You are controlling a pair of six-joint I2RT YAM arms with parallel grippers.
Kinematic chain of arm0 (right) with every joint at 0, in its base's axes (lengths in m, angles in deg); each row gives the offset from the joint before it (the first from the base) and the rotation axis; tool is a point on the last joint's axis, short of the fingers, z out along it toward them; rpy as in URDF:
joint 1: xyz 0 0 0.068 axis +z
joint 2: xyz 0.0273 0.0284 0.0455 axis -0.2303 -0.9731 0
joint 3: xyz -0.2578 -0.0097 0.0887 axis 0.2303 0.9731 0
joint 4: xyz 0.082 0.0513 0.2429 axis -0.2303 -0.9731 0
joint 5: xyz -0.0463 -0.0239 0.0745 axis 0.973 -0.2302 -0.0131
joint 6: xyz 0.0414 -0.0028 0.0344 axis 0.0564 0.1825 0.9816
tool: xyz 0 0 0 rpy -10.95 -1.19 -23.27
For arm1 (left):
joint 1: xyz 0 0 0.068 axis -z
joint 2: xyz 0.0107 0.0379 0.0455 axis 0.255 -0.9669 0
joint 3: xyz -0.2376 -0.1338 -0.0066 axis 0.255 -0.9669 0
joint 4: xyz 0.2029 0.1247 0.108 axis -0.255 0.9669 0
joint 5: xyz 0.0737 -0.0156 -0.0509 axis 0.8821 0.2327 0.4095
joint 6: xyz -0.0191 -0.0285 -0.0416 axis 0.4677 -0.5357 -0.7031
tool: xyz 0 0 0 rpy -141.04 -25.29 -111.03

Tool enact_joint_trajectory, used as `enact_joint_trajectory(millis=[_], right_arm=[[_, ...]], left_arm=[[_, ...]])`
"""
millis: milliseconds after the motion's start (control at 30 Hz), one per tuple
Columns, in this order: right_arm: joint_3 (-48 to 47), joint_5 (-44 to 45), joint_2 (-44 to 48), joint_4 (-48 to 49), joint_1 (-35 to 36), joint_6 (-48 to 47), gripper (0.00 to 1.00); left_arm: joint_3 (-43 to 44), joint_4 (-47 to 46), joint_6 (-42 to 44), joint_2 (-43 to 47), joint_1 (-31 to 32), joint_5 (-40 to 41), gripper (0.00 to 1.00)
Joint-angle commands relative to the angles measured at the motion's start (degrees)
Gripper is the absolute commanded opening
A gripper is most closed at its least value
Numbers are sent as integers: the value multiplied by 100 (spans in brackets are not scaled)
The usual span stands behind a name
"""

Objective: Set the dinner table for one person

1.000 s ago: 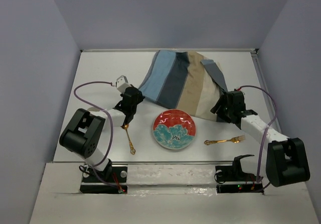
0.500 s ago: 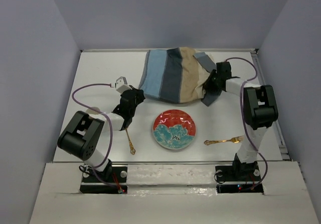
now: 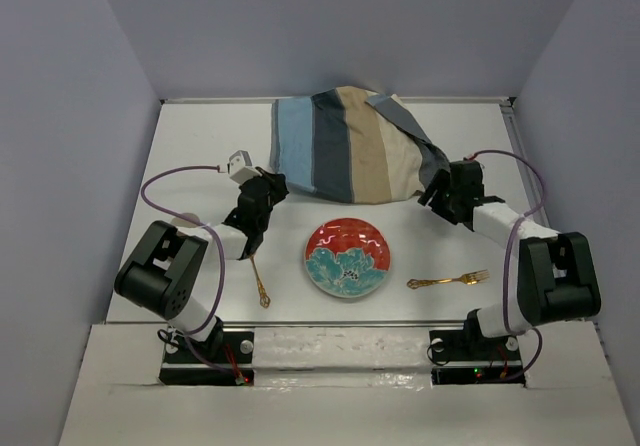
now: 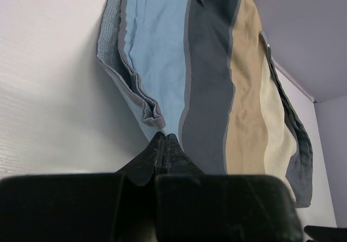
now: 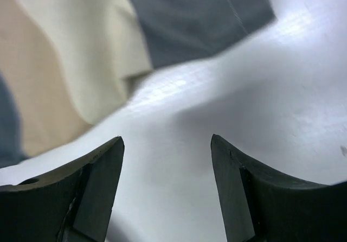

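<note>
Striped mat (image 3: 350, 151) lies rumpled at the far side of the dinner table (image 3: 200, 146); right gripper (image 5: 167, 141) is spread over bare tabletop just off its right corner and left gripper (image 4: 164, 139) is pressed together at its near-left edge, so grip both corners low and pull evenly, minding the plate (image 3: 347, 257), spoon (image 3: 259, 281) and fork (image 3: 448, 281) that crowd the near side.

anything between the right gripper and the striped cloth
Nothing visible. The right gripper is open, and in its wrist view only bare table lies between it and the cloth's near edge. The plate and fork lie off that line.
</note>
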Motion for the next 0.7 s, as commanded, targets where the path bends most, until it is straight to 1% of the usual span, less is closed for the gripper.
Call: enact_joint_trajectory(millis=[0,133,300,367,433,533,667], right_arm=[[202,624,-16,180,-129,448,68],[167,450,-376,530,-332,965,68],[96,686,-710,848,-524,1300,68],[53,756,-807,883,-586,1380,65],[-61,862,-1009,892,-656,1345,61],[-141,1020,-1202,883,-657,1301,51],[-290,1002,-1352,857,-709,1222,46]], left_arm=[[-28,-422,185,244,-15,294,0],[-107,-413,176,227,-7,242,0],[-195,-413,202,191,-15,241,0],[-187,-413,202,183,-15,242,0],[-178,-422,202,165,-15,233,0],[-160,-431,185,156,-16,224,0],[-187,-448,185,156,-7,250,0]])
